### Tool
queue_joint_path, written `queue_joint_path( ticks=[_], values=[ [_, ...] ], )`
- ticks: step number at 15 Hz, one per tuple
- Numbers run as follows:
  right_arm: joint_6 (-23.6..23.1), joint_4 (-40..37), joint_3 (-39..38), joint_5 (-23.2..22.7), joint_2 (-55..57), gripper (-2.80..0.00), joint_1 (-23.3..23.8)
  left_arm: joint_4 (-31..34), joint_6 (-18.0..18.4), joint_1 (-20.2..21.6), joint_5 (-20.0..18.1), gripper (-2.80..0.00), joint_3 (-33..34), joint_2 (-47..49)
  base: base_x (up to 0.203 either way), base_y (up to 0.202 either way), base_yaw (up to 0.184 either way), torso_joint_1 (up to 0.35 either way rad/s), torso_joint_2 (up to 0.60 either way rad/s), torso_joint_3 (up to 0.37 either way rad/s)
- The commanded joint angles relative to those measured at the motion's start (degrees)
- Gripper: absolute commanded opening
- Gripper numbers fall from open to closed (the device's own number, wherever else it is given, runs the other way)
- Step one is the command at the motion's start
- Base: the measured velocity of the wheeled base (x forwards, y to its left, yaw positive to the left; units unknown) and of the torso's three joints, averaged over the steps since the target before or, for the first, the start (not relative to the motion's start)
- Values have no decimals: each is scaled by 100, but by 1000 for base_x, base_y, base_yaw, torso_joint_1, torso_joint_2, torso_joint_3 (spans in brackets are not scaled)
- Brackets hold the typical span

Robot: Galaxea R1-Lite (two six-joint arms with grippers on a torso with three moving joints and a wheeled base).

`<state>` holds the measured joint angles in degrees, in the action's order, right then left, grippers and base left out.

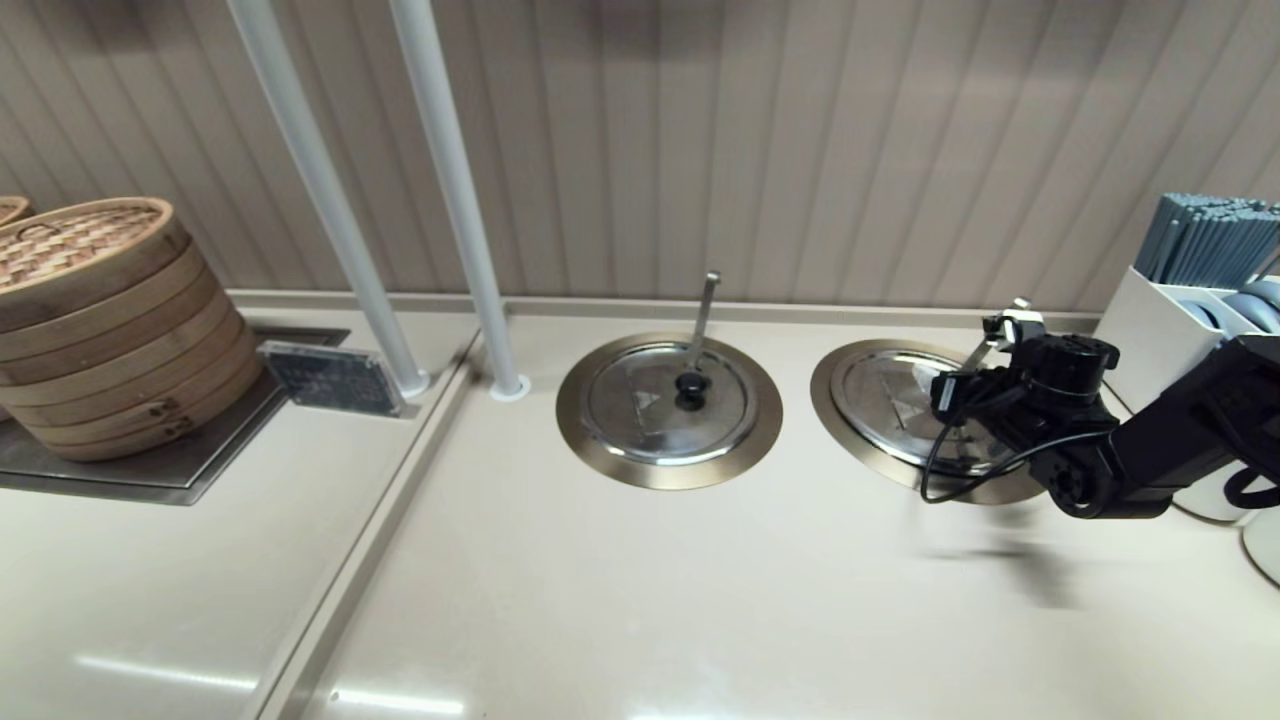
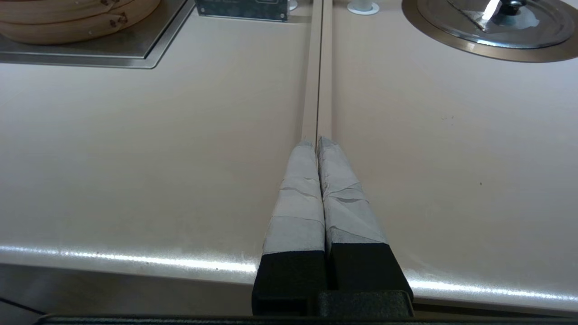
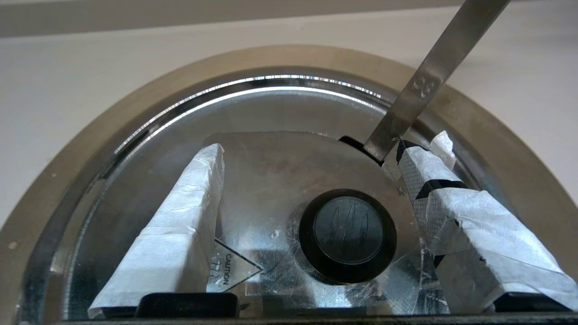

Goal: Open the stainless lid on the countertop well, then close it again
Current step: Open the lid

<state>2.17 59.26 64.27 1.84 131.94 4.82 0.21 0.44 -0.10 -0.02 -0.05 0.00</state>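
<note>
1. Head view: the right gripper (image 1: 960, 395) hangs over the lid (image 1: 900, 400), which sits flat in the right-hand well (image 1: 850, 420) on the table (image 1: 640, 600). The slanting ladle handle (image 1: 985, 348) rises from the far side of the lid, just beside the wrist. A twin lid (image 1: 668, 402) with an upright ladle (image 1: 705, 315) lies well apart to the left, untouched. A bamboo steamer (image 1: 110, 320) stands at the far left and a chopstick holder (image 1: 1190, 300) at the far right. The left arm does not show here.

2. Left wrist view: the left gripper (image 2: 318, 144) is parked low over bare table near its front edge, its taped fingers (image 2: 298, 198) pressed together with nothing between them. It is far from either well.

3. Right wrist view: the right gripper (image 3: 311, 180) is spread wide, its fingers (image 3: 176, 225) standing either side of the black knob (image 3: 347, 234) and holding nothing. The knob sits nearer one finger than the other, and that finger is close beside the ladle handle (image 3: 429, 81). The lid (image 3: 271, 171) looks fully seated in the brass ring (image 3: 67, 149), the caution triangle (image 3: 235, 266) showing beside the knob.

4. Judgement: this is the approach to the first grasp; opening has not begun. Next, the fingers likely need to centre on the knob, settle down around it and pinch firmly, then lift without snagging the handle that passes through the lid's notch.
</note>
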Motion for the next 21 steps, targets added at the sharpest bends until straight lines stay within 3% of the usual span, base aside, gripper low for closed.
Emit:
queue_joint_path(
  ticks=[1,8,21],
  values=[
    [4,125,22,-14,196,0,45,2,0,1,2,-280,0,0,0,0,0,0,0,0],
    [3,613,7,-316,394,0,257,-3,0,1,2,-280,3,0,0,0,0,0,0,0],
    [20,745,-195,-262,544,0,54,-3,-9,1,2,-280,5,0,0,0,0,0,0,0]
  ],
)
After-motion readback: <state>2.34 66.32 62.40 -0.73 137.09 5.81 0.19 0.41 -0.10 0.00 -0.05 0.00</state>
